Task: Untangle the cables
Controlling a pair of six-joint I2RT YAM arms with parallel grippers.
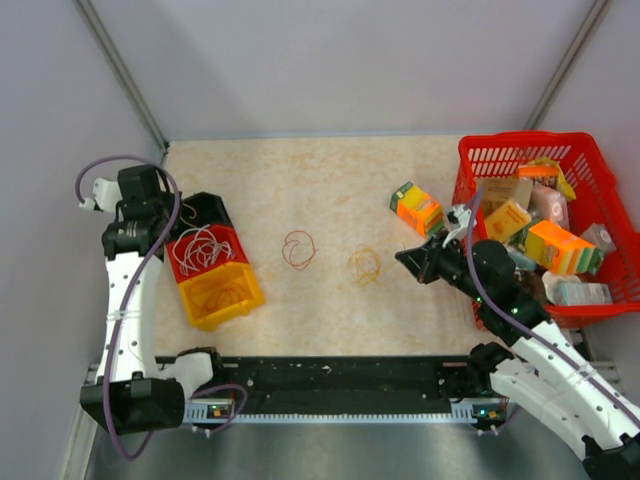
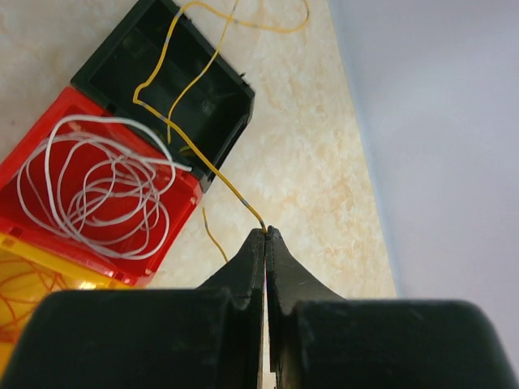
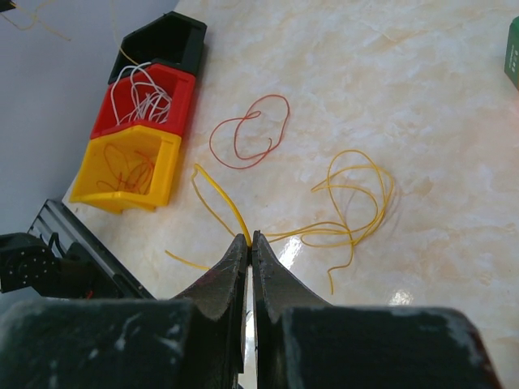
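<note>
My left gripper (image 1: 188, 212) sits over the bins, shut on a thin yellow wire (image 2: 201, 160) that runs from its tips (image 2: 265, 232) across the black bin (image 2: 215, 101). White wires (image 2: 89, 188) lie coiled in the red bin (image 1: 228, 240). Orange-red wires (image 3: 126, 168) lie in the yellow bin (image 1: 245, 290). A red wire loop (image 1: 298, 249) and a yellow wire tangle (image 1: 365, 264) lie on the table. My right gripper (image 1: 402, 259) is shut on a yellow wire (image 3: 223, 194) at its tips (image 3: 250, 237), just beside the yellow tangle (image 3: 357, 194).
A red basket (image 1: 478, 148) full of boxes stands at the right, close behind my right arm. An orange and green box (image 1: 417, 208) lies just left of it. The three bins stand in a row at the left, near the wall.
</note>
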